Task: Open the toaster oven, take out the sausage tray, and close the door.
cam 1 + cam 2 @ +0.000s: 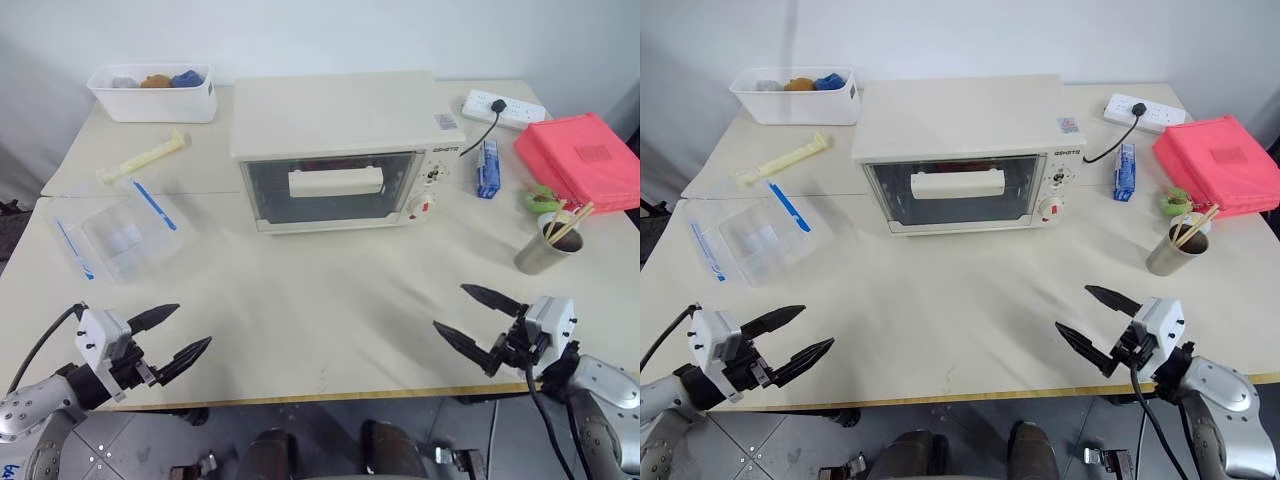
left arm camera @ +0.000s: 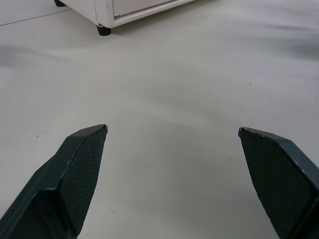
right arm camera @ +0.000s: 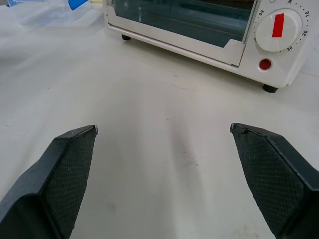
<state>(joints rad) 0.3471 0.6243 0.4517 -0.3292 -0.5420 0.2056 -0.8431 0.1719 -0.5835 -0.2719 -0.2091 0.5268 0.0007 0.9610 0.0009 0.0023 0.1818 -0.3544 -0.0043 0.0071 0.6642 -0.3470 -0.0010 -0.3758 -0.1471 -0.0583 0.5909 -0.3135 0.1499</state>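
Task status: not started, judging by the layout. Toaster oven (image 1: 345, 150) standing at the middle back of the counter (image 1: 330, 310), door (image 1: 330, 187) shut and upright, broad cream handle (image 1: 336, 182) untouched. All three steps outstanding — opening the door, lifting out the sausage tray, closing the door. Left pincer (image 1: 180, 335) low at the near left edge of the counter, jaws wide, holding nothing; right pincer (image 1: 478, 315) low at the near right edge, jaws likewise wide and empty. Both well apart from the oven, with bare counter between. Sausage tray presumably inside the oven, though not made out: the glass reads dark and reflective, and the handle covers the middle of the pane — contents possibly there, not confirmable. Right wrist view: lower front edge of the oven, timer knob (image 3: 278, 24) and red dot (image 3: 265, 64), upper part of the oven cut off. Left wrist view: two oven feet (image 2: 103, 31) and a bottom corner, the remainder cut off. Clear plastic container (image 1: 120, 232) with blue strips lying left of the oven, well apart from it; not part of the task.
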